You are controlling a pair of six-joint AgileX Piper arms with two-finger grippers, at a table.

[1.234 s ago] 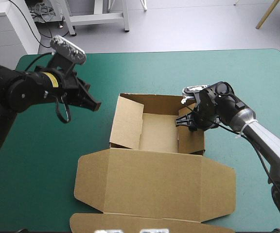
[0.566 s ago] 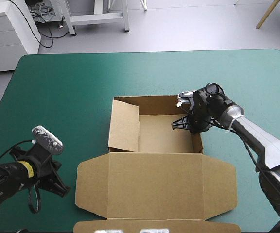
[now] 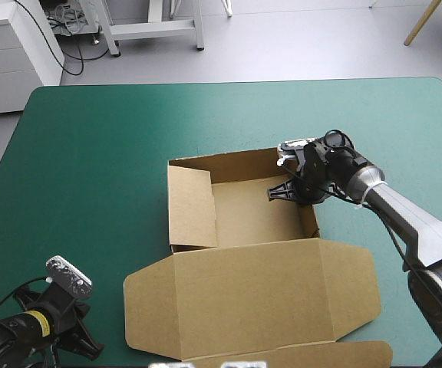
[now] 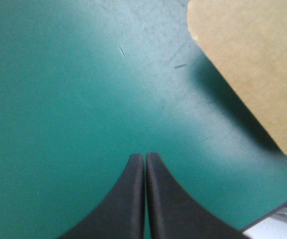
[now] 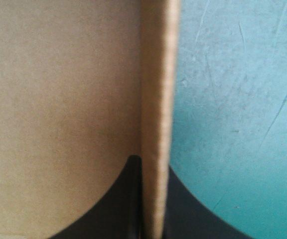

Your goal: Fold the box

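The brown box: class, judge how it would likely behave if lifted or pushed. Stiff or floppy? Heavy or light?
Probably light: the box is one thin sheet, its right wall pinched in the right gripper. Likely stiff across panels yet hinging at creases, so the flat lid might droop if lifted. Pushed, it would probably slide on the teal-green cover.

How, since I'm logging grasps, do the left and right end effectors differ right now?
The left end effector is shut on nothing, over bare teal-green cover; the right end effector is shut on the right wall of the box. The left sits near the cover's near left corner, apart from the box; the right is at the middle of the box's right wall. Both are shut.
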